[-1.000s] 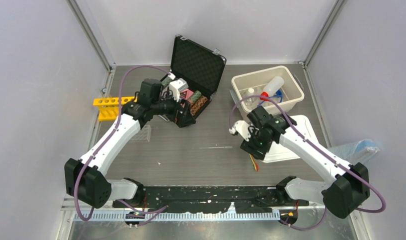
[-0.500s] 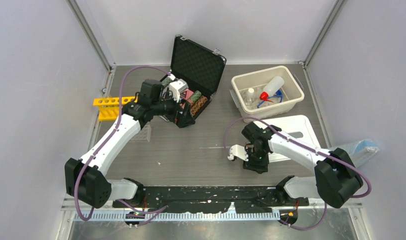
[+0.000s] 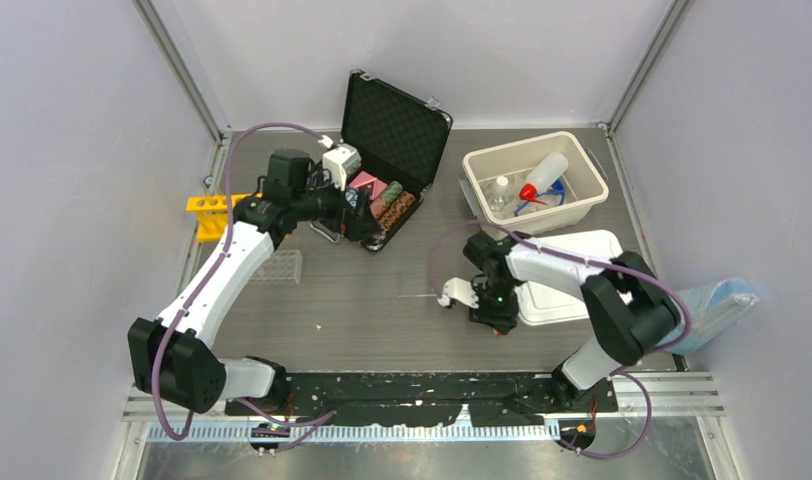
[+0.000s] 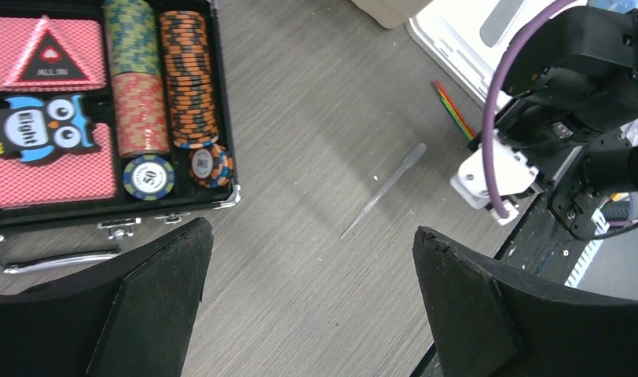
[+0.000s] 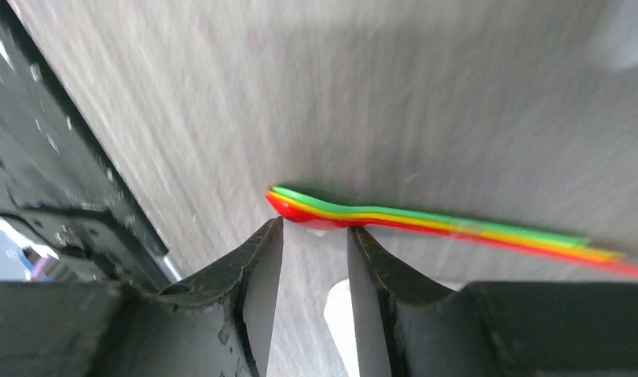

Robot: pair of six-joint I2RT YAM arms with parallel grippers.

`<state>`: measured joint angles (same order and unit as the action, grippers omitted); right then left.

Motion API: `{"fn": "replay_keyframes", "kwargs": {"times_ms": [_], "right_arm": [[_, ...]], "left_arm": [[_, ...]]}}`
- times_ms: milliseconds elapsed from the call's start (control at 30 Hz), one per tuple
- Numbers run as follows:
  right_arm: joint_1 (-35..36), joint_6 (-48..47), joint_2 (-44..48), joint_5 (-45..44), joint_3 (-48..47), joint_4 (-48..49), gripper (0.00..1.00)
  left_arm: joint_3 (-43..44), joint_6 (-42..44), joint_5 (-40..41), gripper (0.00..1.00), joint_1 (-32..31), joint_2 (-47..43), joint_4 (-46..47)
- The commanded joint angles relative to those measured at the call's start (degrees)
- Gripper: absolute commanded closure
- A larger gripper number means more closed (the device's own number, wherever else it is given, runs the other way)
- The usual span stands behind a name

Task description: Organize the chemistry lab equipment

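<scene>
A stack of green, yellow and red spatulas (image 5: 426,220) lies flat on the table; it also shows in the left wrist view (image 4: 455,110). My right gripper (image 5: 316,224) is low over the table with its jaws a narrow gap apart. The spatulas' rounded end sits just beyond the fingertips, with nothing between them. In the top view the right gripper (image 3: 490,316) hides the spatulas. My left gripper (image 4: 312,236) is wide open and empty, above the table beside the black case (image 3: 394,128). A clear pipette (image 4: 383,191) lies between the arms.
A beige bin (image 3: 584,160) at the back right holds the red-capped squeeze bottle (image 3: 545,172) and small items. Its white lid (image 3: 577,270) lies in front. The yellow tube rack (image 3: 210,215) and clear tube rack (image 3: 280,266) stand at the left. The case holds poker chips (image 4: 190,78).
My right gripper has swung left and down from near the bin to the table beside the lid, over the spatulas. My left gripper has shifted slightly left and back by the case.
</scene>
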<state>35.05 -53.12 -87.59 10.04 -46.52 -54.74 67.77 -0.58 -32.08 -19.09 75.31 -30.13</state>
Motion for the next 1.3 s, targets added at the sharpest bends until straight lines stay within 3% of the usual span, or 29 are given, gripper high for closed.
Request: {"fn": "replay_keyframes", "kwargs": {"times_ms": [0,233,333,500,600,833,1267], "right_arm": [[1.93,6.26,-6.49,11.37,-9.15,12.02,0.58],[4.21,15.27,-11.22,21.90,-19.20,19.90,0.47],[4.00,12.72,-9.90,23.27,-22.67,16.63,0.47],[3.31,3.49,-5.29,17.18,-24.70,9.86,0.49],[2.77,5.39,-4.38,11.47,-23.52,9.50,0.48],[2.30,11.78,-5.74,-0.53,-17.63,18.87,0.46],[1.95,11.82,-14.05,-3.48,-11.30,26.24,0.56]], "left_arm": [[4.02,-1.53,-0.18,0.00,2.44,0.04,-1.18],[5.53,-1.57,-0.87,0.01,5.68,-0.29,-3.54],[6.27,-0.62,-1.31,0.01,6.23,-0.70,-4.84],[5.99,-0.11,-1.31,0.01,6.34,-2.15,-4.83],[5.59,0.00,-0.79,0.01,6.34,-2.76,-4.44],[4.93,-0.62,-0.80,0.00,6.51,-2.75,-3.75],[4.79,0.18,-0.47,0.00,6.60,-2.70,-4.12]]}}
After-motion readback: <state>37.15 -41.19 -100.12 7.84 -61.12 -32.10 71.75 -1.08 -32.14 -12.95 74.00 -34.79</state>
